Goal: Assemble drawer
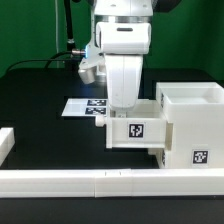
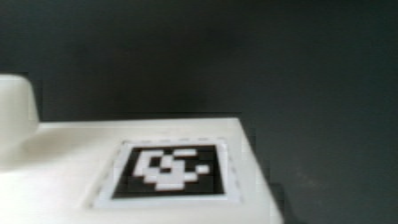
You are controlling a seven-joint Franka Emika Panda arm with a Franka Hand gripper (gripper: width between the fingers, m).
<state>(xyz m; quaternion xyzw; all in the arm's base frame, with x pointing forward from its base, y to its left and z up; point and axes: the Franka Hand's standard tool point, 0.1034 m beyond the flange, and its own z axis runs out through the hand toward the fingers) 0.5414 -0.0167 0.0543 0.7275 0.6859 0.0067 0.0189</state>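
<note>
One tray point(image 1: 137, 130) held up against the housing point(image 1: 192, 125), partway into its open side, tagged face turned toward the exterior camera. Sits at the housing's side toward the exterior view's left, raised off the black worktop point(image 1: 40, 100), shadow below. Housing: tall, white, open on top, standing toward the exterior view's right, close behind the low white rail point(image 1: 100, 182) along the near edge; black-and-white tag low on its front face. Arm point(image 1: 122, 50) straight above the tray, white wrist dropping down onto the tray's top. Fingers point(image 1: 124, 112) mostly behind the wrist body and tray; clenched, most likely on the tray. Marker board point(image 1: 84, 105) flat on the worktop behind the tray, partly covered by the arm. Short white rail piece point(image 1: 5, 145) at the exterior view's left edge. Green backdrop behind.

Wrist view blurred: white tray surface point(image 2: 125, 165) with a square tag, dark worktop beyond, a pale rounded shape point(image 2: 15, 110) at one edge, too soft to identify.
</note>
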